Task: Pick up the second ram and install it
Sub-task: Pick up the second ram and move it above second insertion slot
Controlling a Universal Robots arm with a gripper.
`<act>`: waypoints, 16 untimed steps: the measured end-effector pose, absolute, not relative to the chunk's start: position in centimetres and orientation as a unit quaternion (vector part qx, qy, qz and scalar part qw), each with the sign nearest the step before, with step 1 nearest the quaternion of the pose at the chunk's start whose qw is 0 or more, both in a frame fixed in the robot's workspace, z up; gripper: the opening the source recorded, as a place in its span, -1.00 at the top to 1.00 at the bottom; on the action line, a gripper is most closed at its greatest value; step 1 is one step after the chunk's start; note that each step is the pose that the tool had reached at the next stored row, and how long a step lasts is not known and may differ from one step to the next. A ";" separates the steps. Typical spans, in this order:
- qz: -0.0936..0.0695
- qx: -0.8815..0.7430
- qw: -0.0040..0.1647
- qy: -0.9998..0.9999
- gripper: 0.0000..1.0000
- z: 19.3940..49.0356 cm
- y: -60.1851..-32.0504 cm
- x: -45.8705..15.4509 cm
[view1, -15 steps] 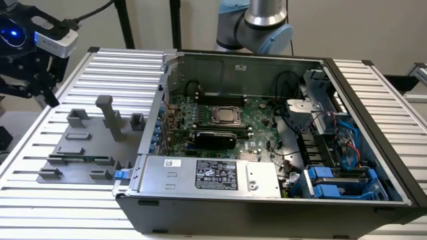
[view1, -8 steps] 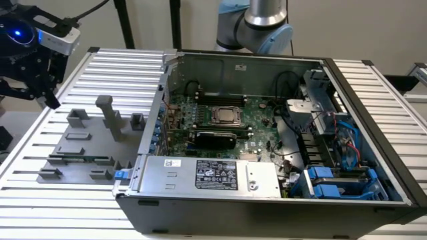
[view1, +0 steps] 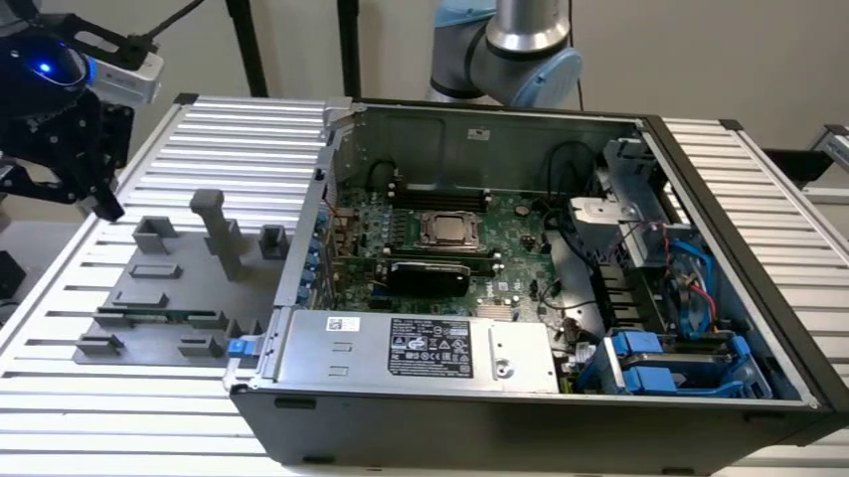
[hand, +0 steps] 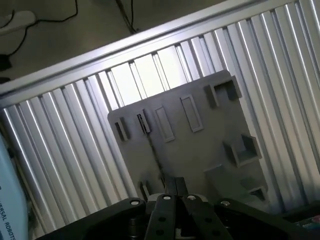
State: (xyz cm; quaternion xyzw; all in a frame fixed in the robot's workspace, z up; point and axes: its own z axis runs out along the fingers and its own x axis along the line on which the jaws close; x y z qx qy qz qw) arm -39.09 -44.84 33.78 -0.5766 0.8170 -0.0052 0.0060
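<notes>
Here, at the exterior view's far left, the black gripper (view1: 64, 194) hangs in the air above the ribbed aluminium table (view1: 80, 397), with a blue light glowing on its body. It is closed. In the wrist view the gripper (hand: 175, 190) looks straight down on the holder plate (hand: 200, 150).

Just to the right and lower down, that grey holder plate (view1: 166, 283) lies flat on the table and carries several grey blocks and one taller post. The second ram (view1: 159, 318) rests near the plate's front edge, a thin green strip seated between small blocks, well apart from the gripper. From the wrist it shows edge-on as a thin dark line (hand: 154, 152).

Further right stands the open computer case (view1: 531, 427), touching the plate's side. Inside it are the motherboard (view1: 518, 224) with its CPU socket (view1: 451, 231) and, in front, the labelled power supply (view1: 424, 348). Behind the case rises the robot arm (view1: 511, 40). At the far right of the case sit blue drive caddies (view1: 677, 363).
</notes>
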 end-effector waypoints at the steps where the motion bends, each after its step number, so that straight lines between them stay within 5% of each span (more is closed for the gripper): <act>1: -0.005 -0.584 0.006 0.812 1.00 33.6 -44.8 -39.1; 16: -0.005 -0.683 0.006 0.730 1.00 31.8 -44.8 -39.1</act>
